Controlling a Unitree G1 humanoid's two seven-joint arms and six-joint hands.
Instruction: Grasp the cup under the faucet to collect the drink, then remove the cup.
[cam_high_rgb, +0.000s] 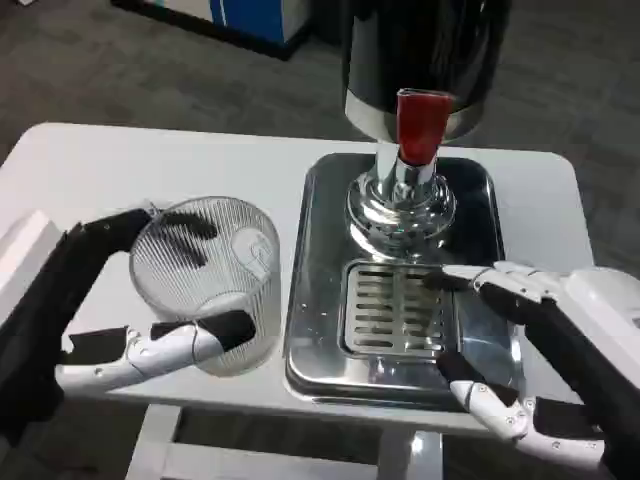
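The left hand (150, 300) is seen at the lower left of the head view, closed around a clear ribbed cup (207, 282). One white and black finger is laid across the near side of the cup, its dark tip pressed against the wall, while other dark fingers can be made out through the transparent plastic on the far side. The cup is thus held between them, over the white worktop (120, 160) and just left of the steel drip tray (320, 270). The cup is roughly upright: its open mouth is turned up and seen at the upper left, and the base, which is farthest from the camera, is seen at the lower right. Whether the base is touching the worktop cannot be told. Nothing can be made out inside the cup.

The right hand (500, 340) is held at the lower right, over the right part of the tray, with its fingers spread apart and nothing in them. One fingertip is reached out above the slotted grate (385, 310), and another is extended near the tray's front edge.

Behind the grate, the polished chrome base of the drink dispenser (400, 200) is stood on the tray, and a red faucet handle (422, 122) is seen above it, below the dark body of the dispenser.
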